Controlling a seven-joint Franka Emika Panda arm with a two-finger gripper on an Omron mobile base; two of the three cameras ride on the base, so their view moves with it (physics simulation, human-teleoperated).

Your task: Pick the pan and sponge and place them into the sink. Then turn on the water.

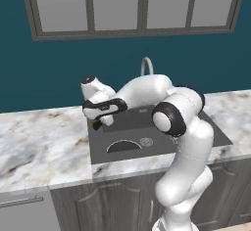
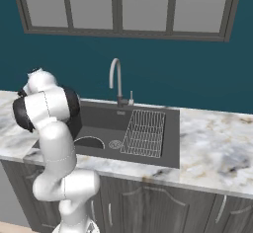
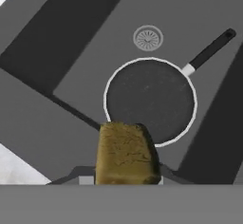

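While held well apart, fingers [image 3: 127, 179] pinch sponge [image 3: 126, 153] (over sink [image 3: 85, 47]).

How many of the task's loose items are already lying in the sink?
1: the pan lies on the sink floor beside the drain. The sponge is above, in the gripper.

We can see the gripper's [image 3: 126, 182] fingertips in the hand view: the sponge [image 3: 125, 154] is between them, and its lower end is hidden by the gripper body. In the left base view the arm [image 1: 147, 90] overlaps the rear of the sink [image 1: 147, 149], just behind the gripper; only a far arc of the pan [image 1: 123, 146], below the gripper, clears the front wall. The faucet [image 1: 146, 65] shows only its curved top above the arm. In the right base view the arm hides the sink's left end and part of the pan.
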